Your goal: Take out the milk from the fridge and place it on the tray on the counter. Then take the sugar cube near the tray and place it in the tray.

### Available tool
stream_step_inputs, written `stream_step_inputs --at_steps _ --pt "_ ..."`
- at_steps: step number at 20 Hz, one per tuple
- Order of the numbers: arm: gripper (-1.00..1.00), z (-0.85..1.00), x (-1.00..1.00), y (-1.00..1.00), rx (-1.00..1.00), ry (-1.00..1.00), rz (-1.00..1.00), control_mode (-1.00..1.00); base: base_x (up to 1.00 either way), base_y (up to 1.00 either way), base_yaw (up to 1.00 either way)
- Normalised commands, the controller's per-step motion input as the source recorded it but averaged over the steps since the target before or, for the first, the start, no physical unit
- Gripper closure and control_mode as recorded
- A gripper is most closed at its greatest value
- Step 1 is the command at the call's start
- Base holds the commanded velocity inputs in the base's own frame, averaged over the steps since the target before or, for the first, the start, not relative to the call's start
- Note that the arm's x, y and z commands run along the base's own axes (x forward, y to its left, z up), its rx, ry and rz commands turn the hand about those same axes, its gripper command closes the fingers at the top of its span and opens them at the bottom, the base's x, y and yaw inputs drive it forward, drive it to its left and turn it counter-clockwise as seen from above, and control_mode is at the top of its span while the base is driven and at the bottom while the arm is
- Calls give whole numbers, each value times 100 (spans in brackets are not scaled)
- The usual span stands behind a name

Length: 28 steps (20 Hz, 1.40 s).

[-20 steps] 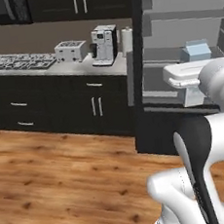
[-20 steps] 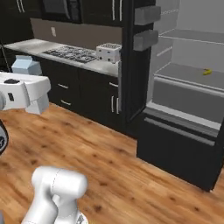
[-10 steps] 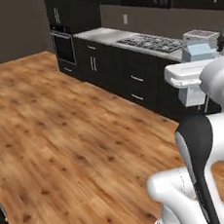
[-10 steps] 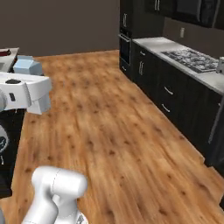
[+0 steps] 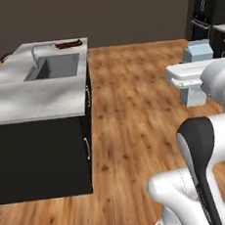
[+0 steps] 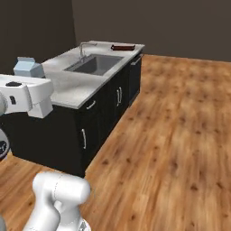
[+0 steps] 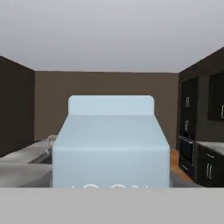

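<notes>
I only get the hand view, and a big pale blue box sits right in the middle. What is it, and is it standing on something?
Observer: It's the milk, a small carton. It stands on nothing: the jaws hold it up at the end of the white arm, over the wooden floor.
Operator: So where does it go?
Observer: On a flat reddish-brown tray. It lies at the far end of the counter, past the sink.
</notes>
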Motion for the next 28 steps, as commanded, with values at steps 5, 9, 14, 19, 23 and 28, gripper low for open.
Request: stream_step_inputs --at_steps 5,9,14,19,23,28 --pt "100 0 0 0 0 0 0 100 65 -87 51" --pt "100 0 0 0 0 0 0 100 72 -100 42" --pt "100 0 0 0 0 0 0 100 90 -100 33" --pt "100 0 0 0 0 0 0 100 99 -100 31" --pt "100 0 0 0 0 0 0 100 89 -100 33" --pt "100 0 0 0 0 0 0 100 77 -100 33"
